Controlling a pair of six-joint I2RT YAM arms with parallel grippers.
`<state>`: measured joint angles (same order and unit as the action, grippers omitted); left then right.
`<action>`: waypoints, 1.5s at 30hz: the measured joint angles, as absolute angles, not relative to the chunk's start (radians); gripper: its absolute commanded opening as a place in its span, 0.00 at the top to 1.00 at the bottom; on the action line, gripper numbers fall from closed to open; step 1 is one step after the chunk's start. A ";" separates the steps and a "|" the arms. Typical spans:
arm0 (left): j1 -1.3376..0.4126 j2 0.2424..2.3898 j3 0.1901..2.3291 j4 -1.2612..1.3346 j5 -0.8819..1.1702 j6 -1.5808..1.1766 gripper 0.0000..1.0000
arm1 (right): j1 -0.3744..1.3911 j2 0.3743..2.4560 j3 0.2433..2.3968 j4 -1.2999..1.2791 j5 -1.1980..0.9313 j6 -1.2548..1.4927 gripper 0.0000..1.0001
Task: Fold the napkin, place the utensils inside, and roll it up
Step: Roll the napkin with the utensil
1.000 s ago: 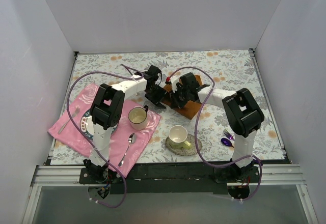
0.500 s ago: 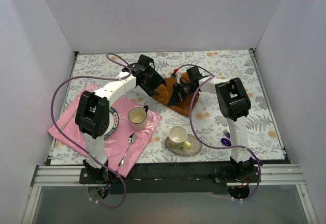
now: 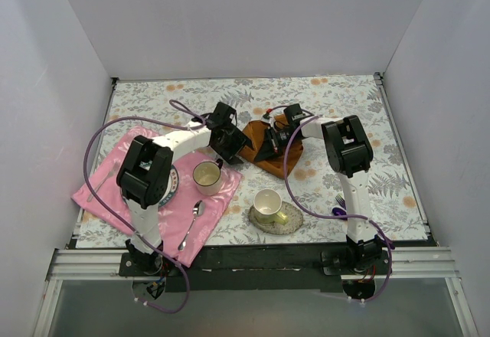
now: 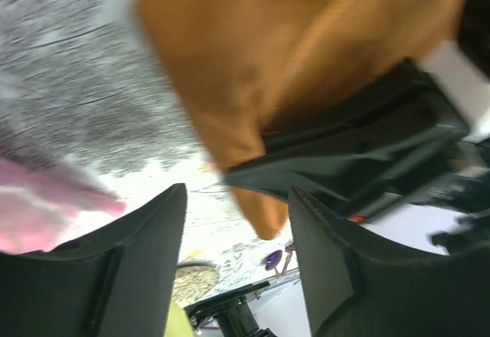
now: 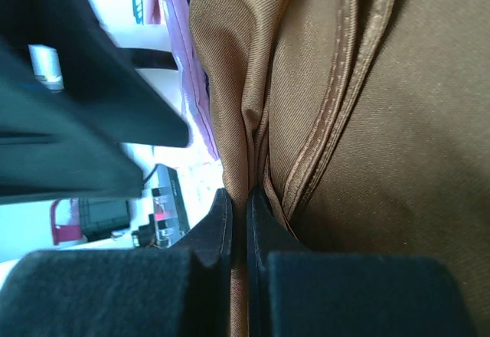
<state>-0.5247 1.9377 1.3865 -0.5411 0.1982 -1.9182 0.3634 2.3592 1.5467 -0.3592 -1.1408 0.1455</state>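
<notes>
The rust-orange napkin lies bunched on the table's middle, between my two grippers. My right gripper is shut on a fold of it; in the right wrist view the cloth is pinched between the jaws. My left gripper is open at the napkin's left edge. In its wrist view the napkin hangs ahead of the spread fingers, not between them. A purple fork and a dark spoon lie at the near right; the spoon shows in the left wrist view. The orange knife is not in view.
A pink cloth on the left carries a plate, a cup and a silver spoon. Another piece of silver cutlery lies on its left side. A second cup stands on a saucer near the front middle.
The left arm swung back and then in again. The left gripper has come back toward the plate, and the napkin has drawn in from a wide spread to a smaller bunch by the right gripper.
</notes>
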 measured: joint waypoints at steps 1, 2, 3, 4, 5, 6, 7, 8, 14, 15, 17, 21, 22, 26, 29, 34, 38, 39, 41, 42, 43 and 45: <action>-0.525 1.933 1.362 -0.539 0.198 -1.933 0.39 | 0.361 2.359 1.545 -0.355 -1.141 0.161 0.99; -0.525 1.932 1.343 -0.537 0.198 -1.946 0.37 | 0.361 2.359 1.542 -0.346 -1.141 0.179 0.99; -0.525 1.934 1.333 -0.530 0.199 -1.956 0.37 | 0.360 2.359 1.542 -0.344 -1.142 0.185 0.99; -0.525 1.938 1.331 -0.530 0.199 -1.964 0.37 | 0.360 2.359 1.542 -0.342 -1.141 0.191 0.99; -0.525 1.942 1.331 -0.525 0.199 -1.971 0.37 | 0.360 2.360 1.542 -0.342 -1.141 0.196 0.99; -0.525 1.945 1.332 -0.524 0.197 -1.975 0.38 | 0.360 2.361 1.542 -0.342 -1.142 0.201 0.99; -0.525 1.950 1.336 -0.525 0.194 -1.979 0.38 | 0.359 2.362 1.542 -0.341 -1.143 0.205 0.99; -0.525 1.956 1.343 -0.524 0.190 -1.982 0.39 | 0.359 2.362 1.542 -0.341 -1.144 0.207 0.99; -0.525 2.027 1.394 -0.527 0.175 -1.997 0.54 | 0.357 2.363 1.544 -0.345 -1.147 0.202 0.99; -0.524 2.036 1.405 -0.533 0.173 -1.998 0.56 | 0.357 2.363 1.544 -0.346 -1.147 0.200 0.99; -0.526 2.048 1.426 -0.551 0.158 -1.998 0.57 | 0.357 2.363 1.544 -0.346 -1.147 0.199 0.99; -0.530 2.073 1.466 -0.588 0.140 -2.000 0.75 | 0.357 2.363 1.544 -0.346 -1.147 0.199 0.99; -0.533 2.082 1.478 -0.599 0.133 -1.998 0.83 | 0.357 2.363 1.544 -0.346 -1.147 0.199 0.98; -0.537 2.107 1.518 -0.638 0.131 -1.998 0.94 | 0.357 2.363 1.550 -0.364 -1.139 0.181 0.86; -0.537 2.108 1.519 -0.642 0.133 -2.001 0.96 | 0.358 2.363 1.569 -0.405 -1.127 0.150 0.75; -0.538 2.108 1.519 -0.643 0.141 -2.005 1.00 | 0.365 2.361 1.632 -0.534 -1.063 0.070 0.64; -0.538 2.108 1.520 -0.649 0.147 -2.005 1.00 | 0.371 2.308 1.661 -0.623 -0.934 -0.002 0.54; -0.538 2.108 1.520 -0.651 0.150 -2.005 1.00 | 0.374 2.284 1.660 -0.637 -0.886 -0.019 0.52; -0.538 2.108 1.525 -0.659 0.151 -2.005 1.00 | 0.382 2.233 1.654 -0.650 -0.775 -0.051 0.48; -0.538 2.109 1.527 -0.667 0.153 -2.005 1.00 | 0.391 2.201 1.644 -0.649 -0.709 -0.067 0.48; -0.538 2.110 1.530 -0.675 0.155 -2.005 1.00 | 0.396 2.169 1.630 -0.647 -0.655 -0.081 0.47; -0.538 2.111 1.533 -0.685 0.162 -2.004 1.00 | 0.414 2.107 1.594 -0.633 -0.557 -0.103 0.44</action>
